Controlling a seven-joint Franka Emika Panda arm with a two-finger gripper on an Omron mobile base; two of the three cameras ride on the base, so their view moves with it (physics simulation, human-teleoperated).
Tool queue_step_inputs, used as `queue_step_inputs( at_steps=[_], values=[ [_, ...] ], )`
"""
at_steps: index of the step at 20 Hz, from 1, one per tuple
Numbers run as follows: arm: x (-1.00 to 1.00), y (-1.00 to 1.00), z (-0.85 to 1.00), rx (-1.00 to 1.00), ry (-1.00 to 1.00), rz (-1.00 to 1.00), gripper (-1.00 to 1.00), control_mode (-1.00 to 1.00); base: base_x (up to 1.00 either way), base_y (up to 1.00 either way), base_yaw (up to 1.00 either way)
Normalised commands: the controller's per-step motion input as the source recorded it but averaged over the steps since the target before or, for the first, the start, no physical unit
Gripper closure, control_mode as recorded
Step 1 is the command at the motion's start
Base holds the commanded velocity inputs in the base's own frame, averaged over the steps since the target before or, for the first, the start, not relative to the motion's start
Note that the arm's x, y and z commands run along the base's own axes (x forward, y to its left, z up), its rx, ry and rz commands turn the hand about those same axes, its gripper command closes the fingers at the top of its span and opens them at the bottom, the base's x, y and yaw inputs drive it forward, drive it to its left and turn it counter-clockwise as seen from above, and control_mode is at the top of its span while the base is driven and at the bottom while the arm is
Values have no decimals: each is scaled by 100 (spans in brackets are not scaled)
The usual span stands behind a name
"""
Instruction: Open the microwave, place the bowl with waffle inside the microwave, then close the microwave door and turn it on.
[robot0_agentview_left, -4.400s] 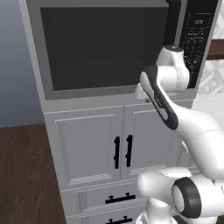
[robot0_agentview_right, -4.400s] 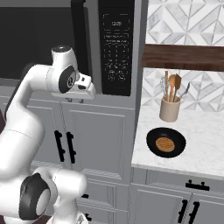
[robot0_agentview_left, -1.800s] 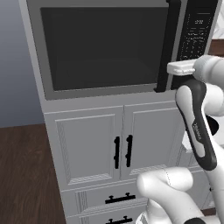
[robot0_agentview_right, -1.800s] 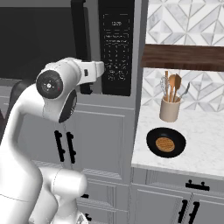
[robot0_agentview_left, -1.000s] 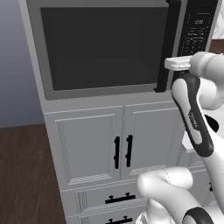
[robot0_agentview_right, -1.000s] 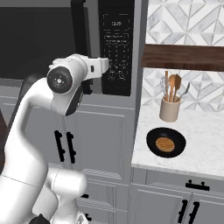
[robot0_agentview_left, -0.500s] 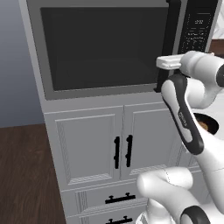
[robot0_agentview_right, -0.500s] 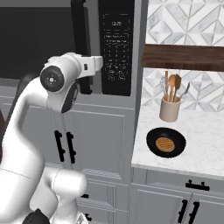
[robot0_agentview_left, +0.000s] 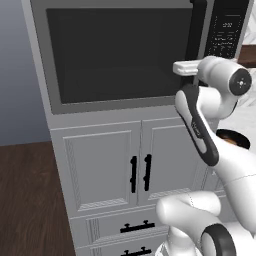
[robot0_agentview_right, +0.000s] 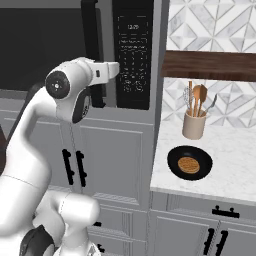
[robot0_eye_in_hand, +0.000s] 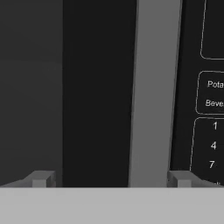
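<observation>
Keypad (robot0_eye_in_hand: 210, 127) reads "Pota", "Beve", 1, 4, 7.

The door (robot0_agentview_left: 117, 55) is shut flush in the microwave (robot0_agentview_right: 131, 52), so the cavity is closed off. The bar handle (robot0_eye_in_hand: 98, 92) stands proud of the door's right edge, and the gripper (robot0_eye_in_hand: 109, 178) faces it close up with its fingers spread, one on each side of the bar and of the grey frame strip (robot0_eye_in_hand: 153, 92). The button panel (robot0_agentview_right: 131, 52) lies just right of that strip, close to the right finger. On the counter (robot0_agentview_right: 235, 165) to the right, the bowl (robot0_agentview_right: 189, 163) sits in the open, reachable from above; the utensil jar (robot0_agentview_right: 195, 122) stands just behind it and a wooden shelf (robot0_agentview_right: 210, 66) overhangs farther up.
</observation>
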Motion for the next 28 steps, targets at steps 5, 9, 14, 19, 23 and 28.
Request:
queue_step_inputs(
  at_steps=[5,9,14,19,23,28],
  values=[
    [27,5,0,0,0,-7,-100,-100,0,0,0],
    [14,3,0,0,0,0,-100,-100,0,0,0],
    [0,0,0,0,0,0,-100,-100,0,0,0],
    [0,0,0,0,0,0,100,-100,0,0,0],
    [0,0,0,0,0,0,100,-100,0,0,0],
    [0,0,0,0,0,0,100,-100,0,0,0]
  ],
)
